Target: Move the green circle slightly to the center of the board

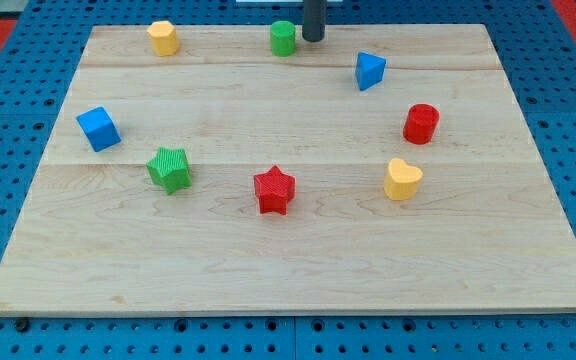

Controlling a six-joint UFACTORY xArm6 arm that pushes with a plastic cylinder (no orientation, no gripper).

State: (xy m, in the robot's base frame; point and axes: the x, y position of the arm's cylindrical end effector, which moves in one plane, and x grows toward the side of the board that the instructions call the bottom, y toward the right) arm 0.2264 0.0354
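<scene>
The green circle (283, 38) stands near the top edge of the wooden board (288, 260), a little left of the board's middle. My tip (313, 39) is just to the right of the green circle, close beside it; I cannot tell if it touches. The rod comes down from the view's top.
Other blocks ring the board: a yellow hexagon (163, 38) top left, a blue triangle (370, 70), a red cylinder (421, 123), a yellow heart (402, 179), a red star (274, 190), a green star (170, 169) and a blue cube (99, 128). A blue pegboard (8, 120) surrounds the board.
</scene>
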